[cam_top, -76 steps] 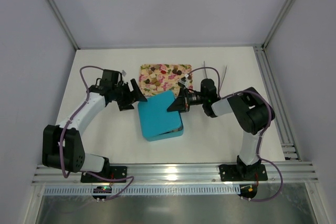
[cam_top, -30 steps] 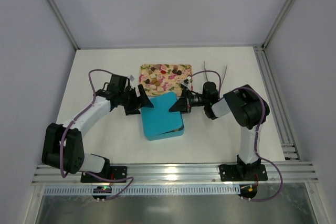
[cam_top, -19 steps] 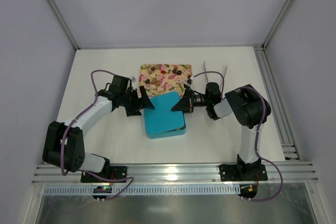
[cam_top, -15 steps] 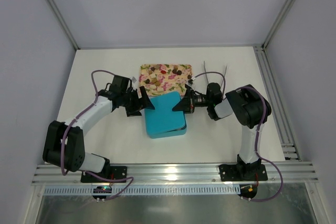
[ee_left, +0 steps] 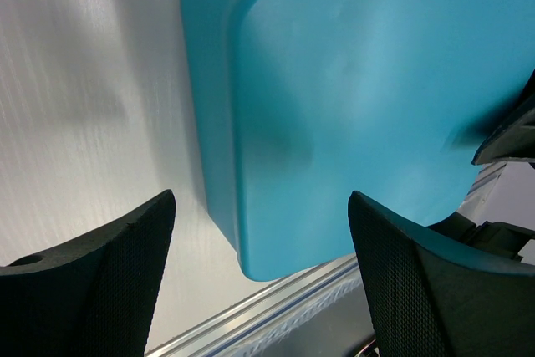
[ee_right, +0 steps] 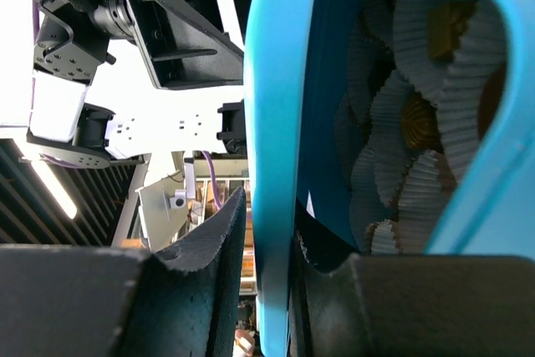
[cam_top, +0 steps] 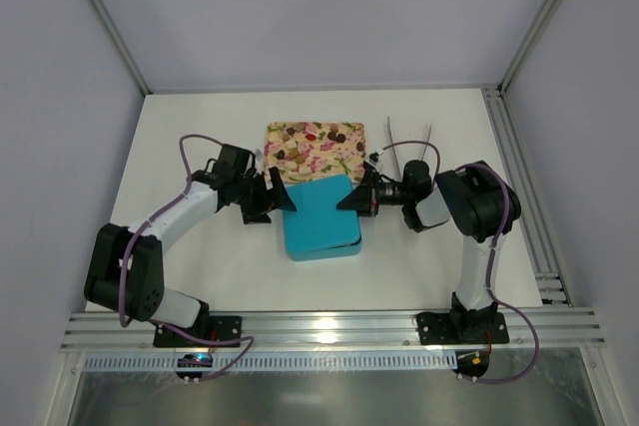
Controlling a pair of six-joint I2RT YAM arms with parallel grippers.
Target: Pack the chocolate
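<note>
Top view: chocolate (cam_top: pixel 311 134) lies on the floral tray (cam_top: pixel 346 129), just behind the teal lid (cam_top: pixel 321 218). Left wrist: the left gripper (ee_left: pixel 259 232) gapes wide at the lid's edge. Right wrist: the right gripper (ee_right: pixel 267 232) opens around the lid's rim (more chocolate in paper cups (ee_right: pixel 393 98) beneath).

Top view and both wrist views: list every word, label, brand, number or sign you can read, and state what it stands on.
None can be read.
The blue lid is plain.
The tray bears only printed flowers.
The background clutter in the right wrist view is too blurred to read.
</note>
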